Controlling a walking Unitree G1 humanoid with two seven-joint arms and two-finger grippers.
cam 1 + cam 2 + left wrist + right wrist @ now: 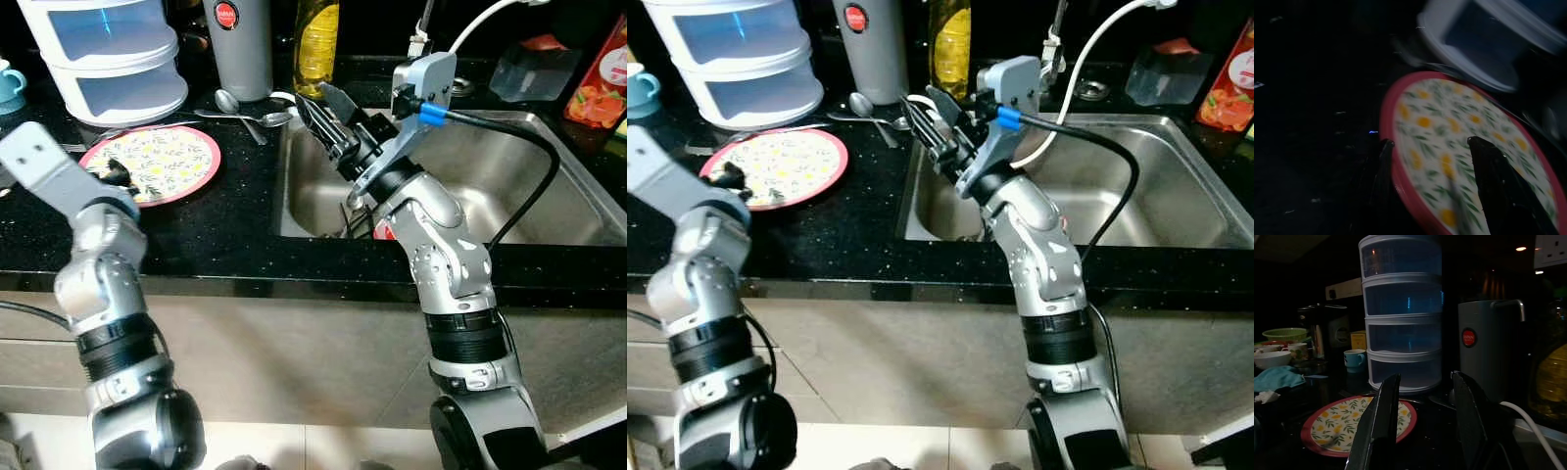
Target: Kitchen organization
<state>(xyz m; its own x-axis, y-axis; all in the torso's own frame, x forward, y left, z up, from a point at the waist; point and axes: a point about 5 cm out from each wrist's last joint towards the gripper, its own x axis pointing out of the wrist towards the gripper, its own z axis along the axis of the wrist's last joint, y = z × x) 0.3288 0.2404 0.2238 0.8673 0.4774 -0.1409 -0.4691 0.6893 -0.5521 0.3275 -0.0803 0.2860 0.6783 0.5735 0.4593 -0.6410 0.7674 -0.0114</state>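
Black tabletop (225, 230) carries a floral plate (162, 162); left claw (1435, 161) straddles its rim, spread wide, likely to lift it; right claw (323, 113) hovers parted over the sink (549, 196).

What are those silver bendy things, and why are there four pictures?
Those are the two arms of a robot standing at a kitchen counter. Each arm ends in two long black fingers for grabbing things. Two pictures come from cameras on its head, looking down. The other two come from small cameras on its wrists, looking along the fingers.

On the black counter lie a flowered plate with a pink rim, some spoons, a grey jug and a stack of clear drawers. Beside them is a steel sink.

The left gripper is open, one finger on each side of the plate's rim. The right gripper is open too, raised over the sink's edge near the spoons. Neither holds anything.
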